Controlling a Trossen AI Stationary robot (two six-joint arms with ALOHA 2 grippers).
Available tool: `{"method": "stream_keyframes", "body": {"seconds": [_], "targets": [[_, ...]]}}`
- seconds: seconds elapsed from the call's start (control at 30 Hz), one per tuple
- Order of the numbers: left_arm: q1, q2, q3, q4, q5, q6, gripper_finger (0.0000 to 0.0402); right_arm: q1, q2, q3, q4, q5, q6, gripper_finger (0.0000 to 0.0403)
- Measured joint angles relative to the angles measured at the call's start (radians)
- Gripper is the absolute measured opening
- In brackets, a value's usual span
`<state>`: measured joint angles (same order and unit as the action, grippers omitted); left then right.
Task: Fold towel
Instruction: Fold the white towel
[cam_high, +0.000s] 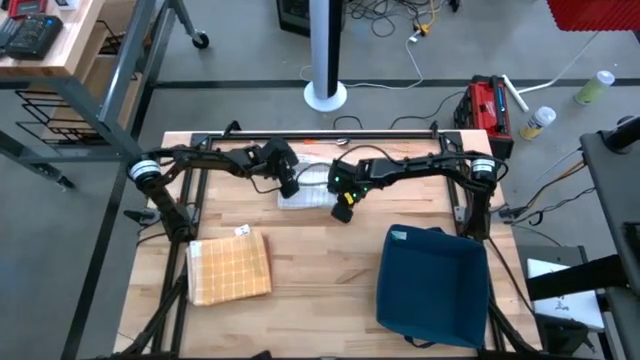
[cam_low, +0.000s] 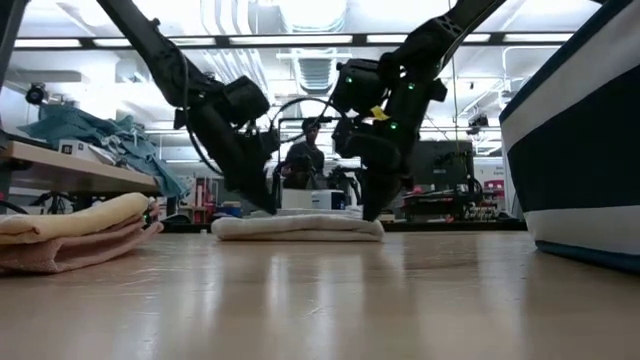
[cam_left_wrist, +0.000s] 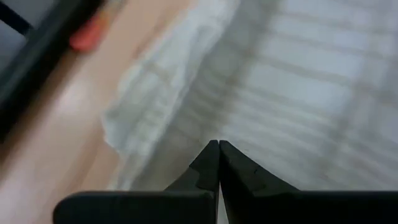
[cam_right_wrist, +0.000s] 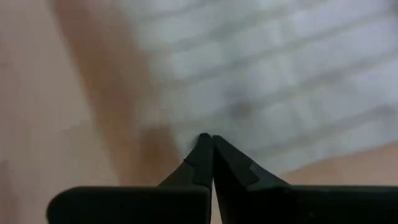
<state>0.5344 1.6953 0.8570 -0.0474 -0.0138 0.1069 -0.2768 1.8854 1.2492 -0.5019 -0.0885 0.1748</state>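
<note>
Both claws pressed together, empty: left gripper (cam_left_wrist: 218, 144) and right gripper (cam_right_wrist: 208, 137) poised over the white striped towel (cam_high: 308, 186) between them.

Overhead, table-level, two close wrist views

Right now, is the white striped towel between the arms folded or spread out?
Folded: the white striped towel lies as a compact, layered pad on the wooden table, with stacked edges in the low view.
</note>
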Motion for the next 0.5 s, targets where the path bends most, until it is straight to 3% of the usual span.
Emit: {"method": "stream_keyframes", "body": {"seconds": [0.1,0.3,0.4,0.5], "targets": [[-0.007,-0.015,0.001,-0.016,0.098,0.013,0.0,0.019,0.0,-0.02,0.01,-0.001,-0.003,0.0],[-0.047,-0.045,-0.002,-0.018,0.467,0.006,0.0,0.024,-0.002,-0.011,0.009,0.002,0.015,0.0],[-0.092,-0.029,-0.008,-0.014,0.509,-0.036,0.0,0.035,-0.004,-0.006,0.043,0.002,0.015,0.0],[-0.137,-0.017,-0.024,-0.049,0.477,-0.039,0.0,0.046,-0.003,-0.007,0.072,0.002,0.019,0.0]]}}
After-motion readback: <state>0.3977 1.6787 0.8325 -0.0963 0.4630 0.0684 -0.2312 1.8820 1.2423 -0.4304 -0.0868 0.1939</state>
